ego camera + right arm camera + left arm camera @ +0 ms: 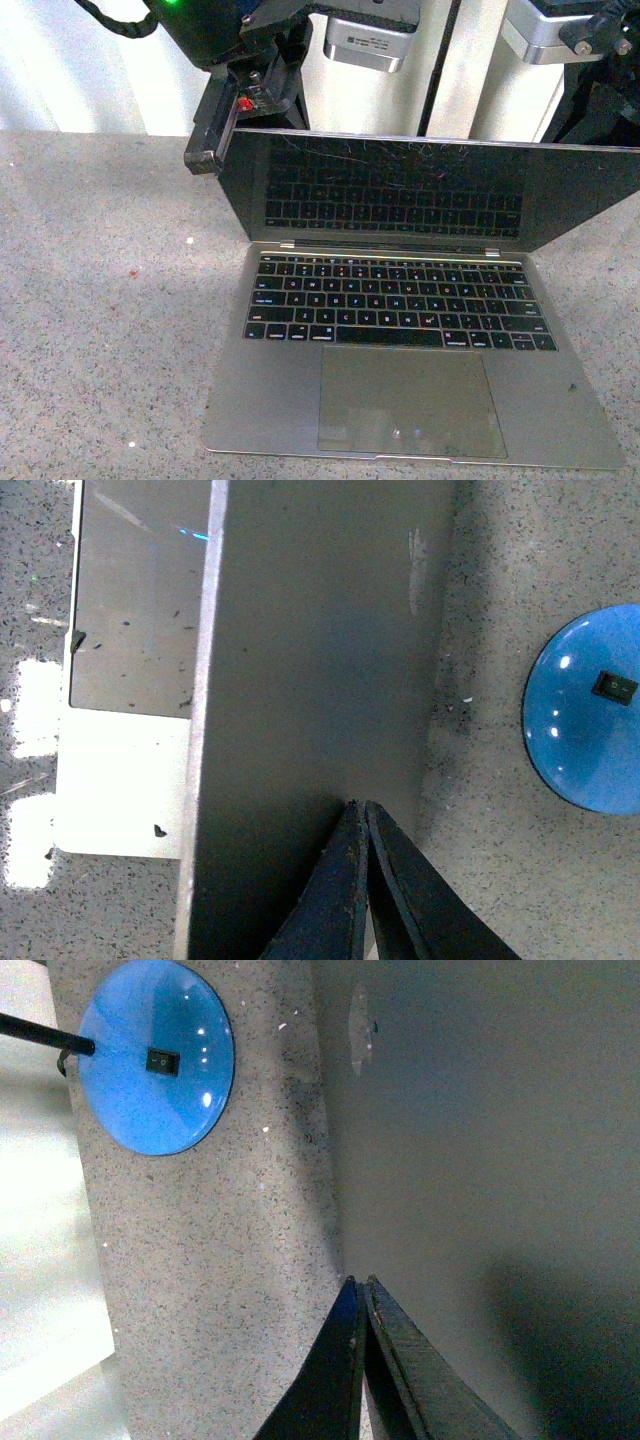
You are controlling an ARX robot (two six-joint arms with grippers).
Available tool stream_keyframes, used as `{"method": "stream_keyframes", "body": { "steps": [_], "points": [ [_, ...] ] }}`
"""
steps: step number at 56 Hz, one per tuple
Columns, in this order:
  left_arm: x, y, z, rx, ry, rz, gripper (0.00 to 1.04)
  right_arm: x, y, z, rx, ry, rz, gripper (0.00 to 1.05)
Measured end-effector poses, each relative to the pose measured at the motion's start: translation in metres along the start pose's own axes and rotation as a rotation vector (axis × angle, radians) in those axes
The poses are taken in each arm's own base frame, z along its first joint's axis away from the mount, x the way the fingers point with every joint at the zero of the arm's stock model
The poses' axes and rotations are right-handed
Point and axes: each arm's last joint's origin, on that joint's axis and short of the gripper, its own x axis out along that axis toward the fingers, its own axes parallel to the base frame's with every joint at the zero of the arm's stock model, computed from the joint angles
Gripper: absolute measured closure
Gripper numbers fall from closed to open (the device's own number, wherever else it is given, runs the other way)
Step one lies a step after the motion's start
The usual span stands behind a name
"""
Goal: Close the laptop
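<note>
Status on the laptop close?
Both shut: left gripper and right gripper, tips at lid back. Laptop open, lid up. Keyboard bare; blue disc behind laptop, off closing path.

The speckled grey table (100, 300) bore a laptop (270, 400) just beside the left pincer (358, 1285), and a blue disc (155, 1055) well apart from it.

Open counter (100, 300) left of the laptop (400, 400); behind its tilted lid (320, 680), a blue round base (130, 1090) close by
</note>
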Motion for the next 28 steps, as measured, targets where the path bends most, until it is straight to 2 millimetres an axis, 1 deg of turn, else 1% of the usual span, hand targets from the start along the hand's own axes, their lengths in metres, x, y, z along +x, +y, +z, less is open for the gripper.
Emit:
{"method": "stream_keyframes", "body": {
  "steps": [14, 28],
  "points": [
    [-0.001, -0.011, 0.005, 0.013, -0.014, -0.006, 1.01, 0.008, 0.008, -0.004, 0.006, 0.001, 0.013, 1.02],
    [0.007, -0.021, 0.003, 0.014, -0.013, -0.021, 1.01, 0.018, 0.015, -0.008, 0.012, 0.001, 0.032, 1.02]
  ]
}}
